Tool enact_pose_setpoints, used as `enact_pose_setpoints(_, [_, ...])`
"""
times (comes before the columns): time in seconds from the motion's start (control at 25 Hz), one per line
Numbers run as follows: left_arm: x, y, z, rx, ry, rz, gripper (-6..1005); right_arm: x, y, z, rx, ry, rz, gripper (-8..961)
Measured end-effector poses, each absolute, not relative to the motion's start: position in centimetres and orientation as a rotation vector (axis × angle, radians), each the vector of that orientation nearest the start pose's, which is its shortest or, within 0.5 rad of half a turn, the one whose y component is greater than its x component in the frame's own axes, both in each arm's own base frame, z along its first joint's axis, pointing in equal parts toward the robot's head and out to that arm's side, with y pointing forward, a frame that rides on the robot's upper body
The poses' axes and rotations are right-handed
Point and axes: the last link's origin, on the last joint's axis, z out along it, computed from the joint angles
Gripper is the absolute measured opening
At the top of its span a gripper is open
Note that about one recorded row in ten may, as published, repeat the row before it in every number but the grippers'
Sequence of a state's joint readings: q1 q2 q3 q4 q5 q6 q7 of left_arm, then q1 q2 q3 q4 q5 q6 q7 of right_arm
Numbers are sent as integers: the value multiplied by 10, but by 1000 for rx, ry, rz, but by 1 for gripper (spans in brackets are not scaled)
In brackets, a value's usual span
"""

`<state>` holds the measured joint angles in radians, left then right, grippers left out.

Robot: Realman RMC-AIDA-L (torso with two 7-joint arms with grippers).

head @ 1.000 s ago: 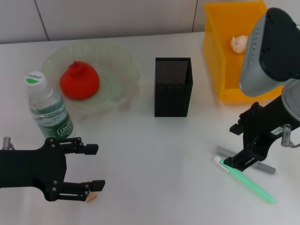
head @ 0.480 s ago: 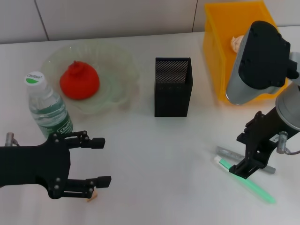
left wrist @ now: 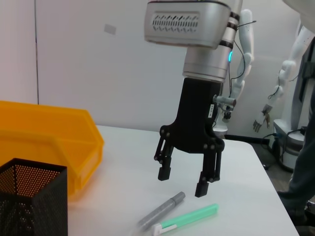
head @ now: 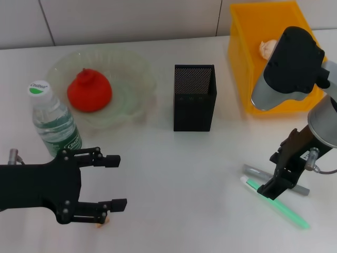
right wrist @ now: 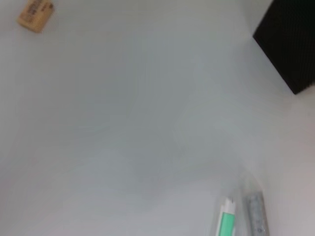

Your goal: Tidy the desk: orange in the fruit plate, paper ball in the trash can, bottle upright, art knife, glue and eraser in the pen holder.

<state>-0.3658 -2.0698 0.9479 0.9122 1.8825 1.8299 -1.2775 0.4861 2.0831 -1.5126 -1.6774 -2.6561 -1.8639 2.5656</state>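
Black fingers of the left gripper point(head: 113, 181) stand wide apart at the near left of the white table point(head: 174, 174), holding nothing; the tan eraser point(head: 102, 221) lies on the table just beneath the nearer finger, mostly hidden in the head view and plain in the right wrist view point(right wrist: 35, 14). At the near right, the right gripper point(head: 275, 185) hangs with its fingers spread and empty, directly above the green art knife point(head: 278, 203) and the grey glue stick point(head: 274, 179), which lie side by side, as the left wrist view shows point(left wrist: 188, 185). Farther back on the left, the bottle point(head: 52, 120) stands upright, cap on. Behind it, the orange point(head: 89, 90) sits in the fruit plate point(head: 138, 74). The pen holder point(head: 194, 97) stands mid-table. At the far right, the paper ball point(head: 267, 48) lies in the yellow trash can point(head: 242, 47).
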Motion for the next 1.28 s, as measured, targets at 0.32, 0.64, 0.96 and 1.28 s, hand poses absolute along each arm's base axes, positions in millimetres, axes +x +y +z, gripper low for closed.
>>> enact_pose_setpoints(0.32, [-247, 272, 11, -3010, -179, -734, 792, 177, 294, 12, -2645, 868, -788, 768])
enact_pose_setpoints(0.64, [-247, 271, 10, -3009, -185, -742, 791, 184, 292, 12, -2634, 915, -777, 768])
enact_pose_setpoints(0.96, [-246, 272, 11, -3004, -183, -748, 790, 188, 293, 9, -2615, 965, -762, 767])
enact_pose_setpoints(1.28, [-247, 272, 11, -3003, -185, -750, 790, 191, 294, 5, -2605, 997, -761, 766])
